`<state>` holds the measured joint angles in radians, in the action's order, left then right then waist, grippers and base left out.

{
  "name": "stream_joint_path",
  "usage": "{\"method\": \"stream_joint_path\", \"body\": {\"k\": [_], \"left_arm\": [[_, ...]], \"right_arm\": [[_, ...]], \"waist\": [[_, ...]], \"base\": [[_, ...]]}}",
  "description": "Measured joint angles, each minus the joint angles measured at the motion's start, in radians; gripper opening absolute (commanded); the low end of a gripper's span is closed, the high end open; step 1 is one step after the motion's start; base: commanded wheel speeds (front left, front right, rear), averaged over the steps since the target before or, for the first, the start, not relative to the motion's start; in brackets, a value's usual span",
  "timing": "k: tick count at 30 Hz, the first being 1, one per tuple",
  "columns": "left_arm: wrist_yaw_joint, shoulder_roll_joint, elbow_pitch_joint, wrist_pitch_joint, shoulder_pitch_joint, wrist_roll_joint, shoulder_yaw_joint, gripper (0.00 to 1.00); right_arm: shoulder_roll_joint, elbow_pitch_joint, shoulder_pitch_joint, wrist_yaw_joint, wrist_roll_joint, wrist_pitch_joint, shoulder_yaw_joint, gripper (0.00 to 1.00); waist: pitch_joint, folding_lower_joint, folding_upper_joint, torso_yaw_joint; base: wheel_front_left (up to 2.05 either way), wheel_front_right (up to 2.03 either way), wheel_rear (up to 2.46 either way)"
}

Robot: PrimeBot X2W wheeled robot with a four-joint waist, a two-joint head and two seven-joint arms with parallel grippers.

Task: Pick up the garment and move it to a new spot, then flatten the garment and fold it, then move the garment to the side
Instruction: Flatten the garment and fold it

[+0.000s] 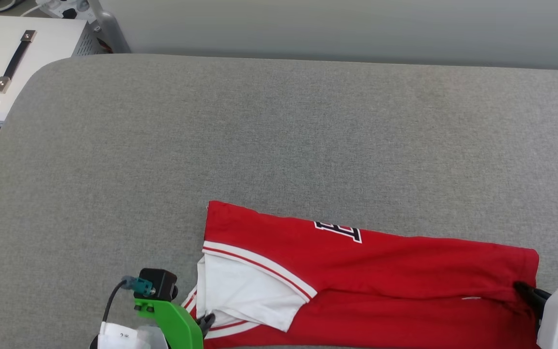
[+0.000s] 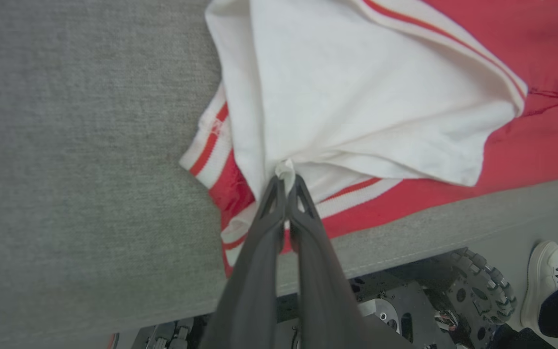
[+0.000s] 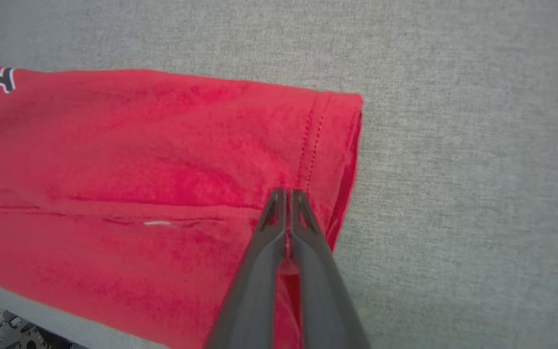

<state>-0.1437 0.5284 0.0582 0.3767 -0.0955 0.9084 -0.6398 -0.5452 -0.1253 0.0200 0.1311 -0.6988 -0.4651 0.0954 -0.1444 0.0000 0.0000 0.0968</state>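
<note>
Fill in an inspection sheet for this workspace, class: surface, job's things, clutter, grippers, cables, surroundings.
Surface: grey cloth-covered table.
Job's things: red shirt folded into a long strip near the front edge, white sleeve on top.
Clutter: nothing seen.
Grippers: left gripper shut on the white sleeve; right gripper shut on the hem.
Cables: black cable with teal plug by the left wrist.
Surroundings: white box with black handle at far left; a shoe and a wheel on the floor.

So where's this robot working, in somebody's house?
Probably a robot test lab, not a home: a big grey fabric-covered table, a white metal equipment box with a black handle beside it, and a red jersey T-shirt with white sleeves lying on it.
</note>
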Motion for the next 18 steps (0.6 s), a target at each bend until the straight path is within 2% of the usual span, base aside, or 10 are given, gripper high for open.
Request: {"method": "stream_joint_path", "body": {"k": [1, 2, 11, 18], "left_arm": [[0.000, -0.001, 0.008, -0.007, -0.004, -0.002, 0.000, 1.00], [0.003, -0.003, 0.015, -0.008, -0.007, -0.002, 0.000, 1.00], [0.008, -0.013, 0.027, -0.081, -0.009, -0.001, 0.032, 1.00], [-0.003, -0.025, -0.032, -0.223, -0.009, -0.015, 0.096, 1.00]], "right_arm": [[0.001, -0.004, 0.000, 0.000, 0.000, 0.000, 0.003, 0.47], [0.002, -0.009, 0.000, 0.000, -0.001, -0.005, 0.004, 1.00], [0.002, -0.005, 0.008, 0.000, -0.005, -0.037, -0.007, 1.00], [0.032, 0.060, 0.040, 0.000, -0.007, -0.119, -0.101, 1.00]], "waist": [[-0.001, 0.0000, 0.0000, -0.001], [-0.002, 0.0000, 0.0000, -0.002], [0.039, 0.0000, 0.0000, -0.011], [0.084, 0.0000, 0.0000, -0.018]], "base": [[0.00, 0.00, 0.00], [0.00, 0.00, 0.00], [0.00, 0.00, 0.00], [0.00, 0.00, 0.00]]}}
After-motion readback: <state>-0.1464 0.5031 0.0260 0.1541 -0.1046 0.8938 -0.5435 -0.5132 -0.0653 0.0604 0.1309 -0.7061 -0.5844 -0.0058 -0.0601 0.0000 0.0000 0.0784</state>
